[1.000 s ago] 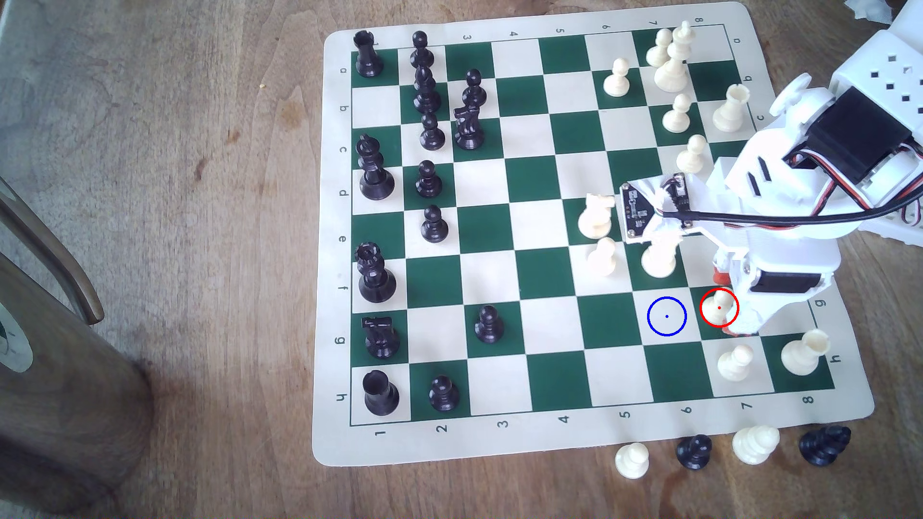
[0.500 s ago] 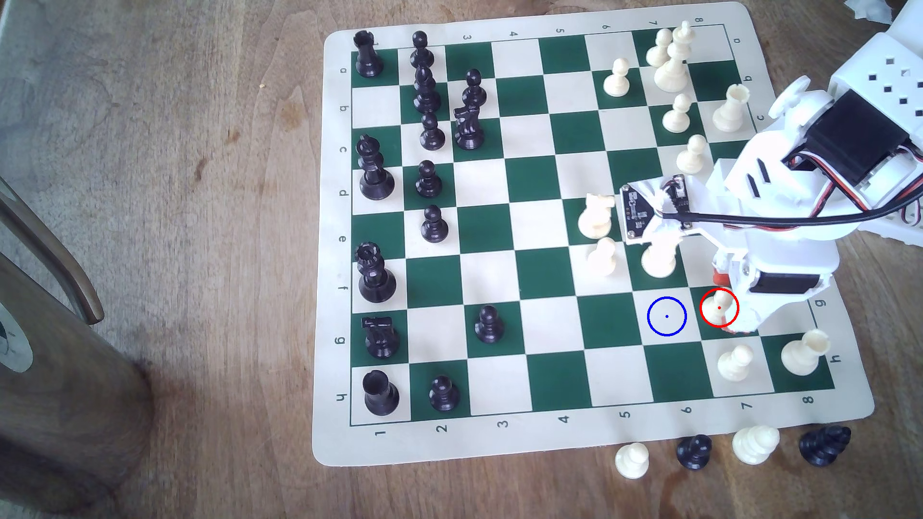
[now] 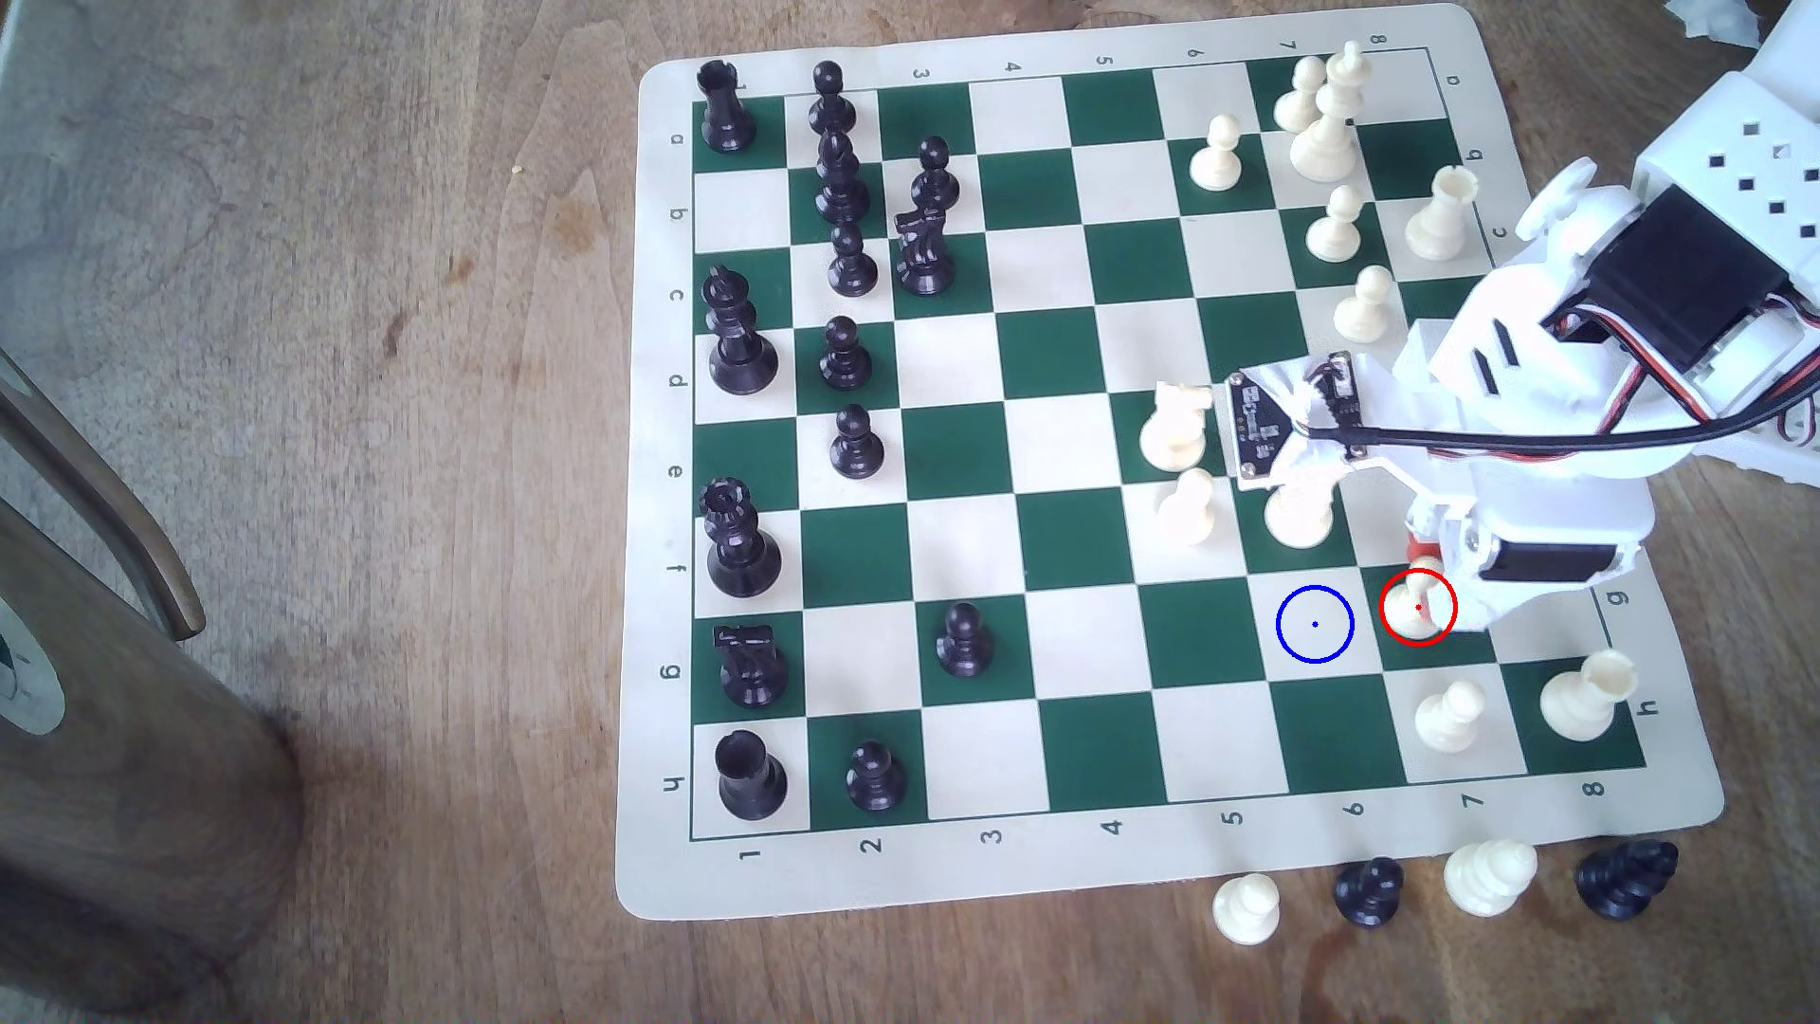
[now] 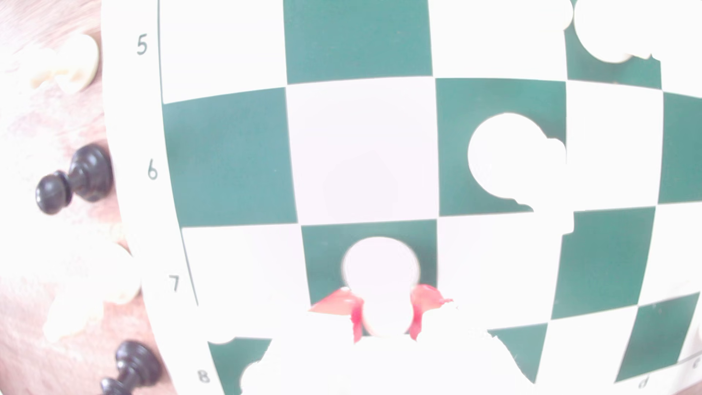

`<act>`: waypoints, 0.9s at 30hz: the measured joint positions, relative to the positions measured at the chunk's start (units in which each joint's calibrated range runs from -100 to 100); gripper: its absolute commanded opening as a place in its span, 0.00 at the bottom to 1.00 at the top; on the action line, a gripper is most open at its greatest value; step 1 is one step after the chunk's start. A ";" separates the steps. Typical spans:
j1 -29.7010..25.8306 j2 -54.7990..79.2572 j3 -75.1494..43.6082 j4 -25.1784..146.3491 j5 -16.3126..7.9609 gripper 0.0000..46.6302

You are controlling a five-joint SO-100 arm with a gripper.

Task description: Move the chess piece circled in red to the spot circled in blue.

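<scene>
The white pawn (image 3: 1418,603) stands upright on the dark green square ringed in red, in row g, column 7 of the chessboard (image 3: 1044,866), toward the 4 o'clock part of the board in the exterior view. The gripper (image 4: 383,315) sits over this pawn; in the wrist view its red-tipped fingers (image 4: 421,304) lie on either side of the pawn's body, still closing, so the jaws are not yet clamped on the piece, whose round base (image 4: 381,266) shows against the green square. The pawn is not yet lifted off the board. The blue-ringed cream square (image 3: 1315,623) lies just beside the pawn at its 9 o'clock in the exterior view and bears no piece. A white piece (image 3: 1298,512) stands on the green square at 12 o'clock of the blue ring, partly under the arm's camera board (image 3: 1256,423). Another white pawn (image 3: 1448,714) stands at 6 o'clock of the ringed pawn, and a white rook (image 3: 1586,694) at its 4 o'clock. Four captured pieces (image 3: 1369,891) lie on the wooden table (image 3: 394,492) off the board's 6 o'clock edge.
</scene>
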 measured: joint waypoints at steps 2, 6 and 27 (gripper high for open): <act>0.00 0.00 0.36 -0.48 0.00 0.00; 0.00 0.00 0.36 -0.56 0.24 0.00; 3.17 -1.84 -10.57 4.46 1.56 0.00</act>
